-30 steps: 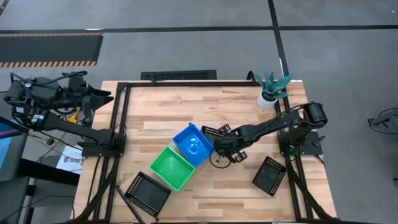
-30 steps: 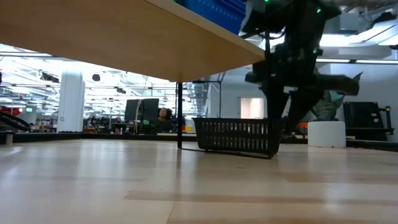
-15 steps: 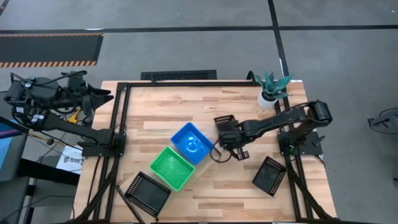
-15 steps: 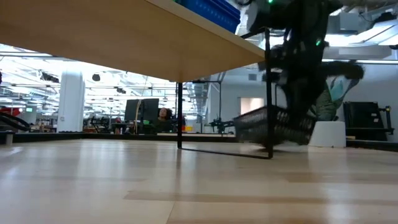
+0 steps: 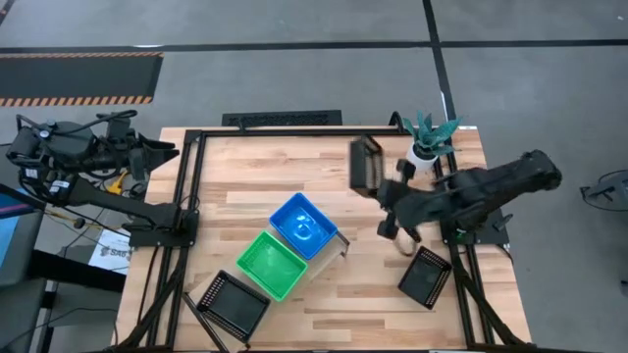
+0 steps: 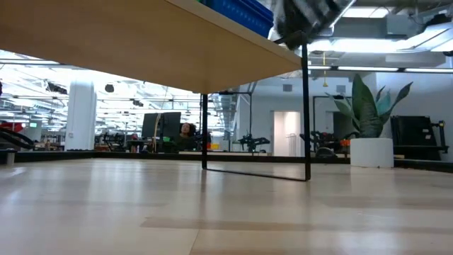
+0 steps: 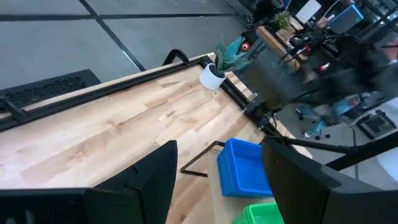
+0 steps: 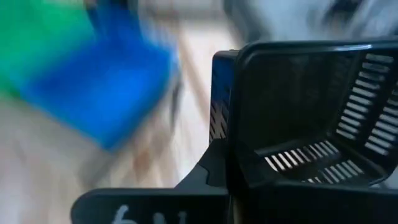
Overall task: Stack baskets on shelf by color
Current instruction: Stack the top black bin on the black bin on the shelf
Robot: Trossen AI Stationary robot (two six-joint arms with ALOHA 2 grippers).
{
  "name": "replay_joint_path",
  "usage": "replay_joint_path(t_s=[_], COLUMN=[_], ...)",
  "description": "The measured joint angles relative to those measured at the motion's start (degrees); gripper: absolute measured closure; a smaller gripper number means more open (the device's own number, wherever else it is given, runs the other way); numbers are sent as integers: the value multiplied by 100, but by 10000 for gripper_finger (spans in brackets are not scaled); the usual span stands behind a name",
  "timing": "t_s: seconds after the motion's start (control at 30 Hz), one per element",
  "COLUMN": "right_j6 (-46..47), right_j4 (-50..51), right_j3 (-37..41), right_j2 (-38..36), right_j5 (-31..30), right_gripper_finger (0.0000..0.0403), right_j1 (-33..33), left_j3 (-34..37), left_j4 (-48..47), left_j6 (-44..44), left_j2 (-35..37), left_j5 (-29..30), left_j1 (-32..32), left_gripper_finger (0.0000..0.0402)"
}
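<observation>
My right gripper (image 5: 386,192) is shut on a black basket (image 5: 365,164), held up over the table's far right part, beside the white-potted plant (image 5: 426,138). The same black basket (image 8: 311,118) fills the right wrist view. A blue basket (image 5: 303,226) and a green basket (image 5: 269,265) stand side by side on the shelf (image 6: 141,42), whose pale plank rests on thin black legs. Two more black baskets (image 5: 233,302) (image 5: 425,277) sit on the table near its front edge. My left gripper (image 7: 217,186) waits open off the table's left side. My right gripper holds the black basket by one wall, at its rim (image 8: 231,68). The fingertips pinch that thin wall between them. The basket is lifted clear of the table and tipped on its side, its opening turned sideways.
A black metal frame (image 5: 191,186) runs round the tabletop. The plant stands at the far right corner. Bare wood lies across the far half of the table (image 5: 265,167). The shelf's black leg (image 6: 306,113) stands in the low view.
My right gripper has risen from beside the blue basket and swung toward the table's far right, carrying the black basket. The basket has left the table, tilted, and now stands on edge in the air near the plant.
</observation>
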State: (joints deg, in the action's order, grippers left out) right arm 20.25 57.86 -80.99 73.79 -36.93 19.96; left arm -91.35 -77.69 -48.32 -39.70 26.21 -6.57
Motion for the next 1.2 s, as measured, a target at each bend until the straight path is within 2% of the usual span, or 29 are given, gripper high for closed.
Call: replay_joint_path(t_s=[0.1, 0.23, 0.3, 0.4, 0.73, 0.83, 1.07, 1.2], right_j6=[-935, -2707, -3444, -4063, -4855, -5356, -5816, -6000], right_j4=[-1246, -2932, -3345, -3564, -3595, -4047, -4037, -4050], right_j3=[-710, -1618, -2148, -3001, -5367, -5285, -5279, -5279], right_j2=[151, 862, 1353, 2159, 4649, 5002, 5620, 5784], right_j5=[-582, -644, -639, -580, 594, 806, 1665, 1898], right_gripper_finger=[399, 399, 399, 397, 393, 392, 392, 392], right_j1=[435, 878, 1059, 1242, 1466, 1489, 1439, 1352], left_j3=[0, 0, 0, 0, 0, 0, -2, -2], left_j4=[0, -2, -1, -2, 0, 0, 0, -1], left_j6=[-113, -232, -239, -331, -565, -596, -599, -615], left_j2=[0, 0, 0, 0, 0, 0, 0, 0], left_j5=[-2, -8, -5, 5, 126, 186, 363, 363], left_j1=[0, 2, 0, 2, 2, 1, 1, 2], left_gripper_finger=[182, 182, 182, 182, 182, 182, 182, 182])
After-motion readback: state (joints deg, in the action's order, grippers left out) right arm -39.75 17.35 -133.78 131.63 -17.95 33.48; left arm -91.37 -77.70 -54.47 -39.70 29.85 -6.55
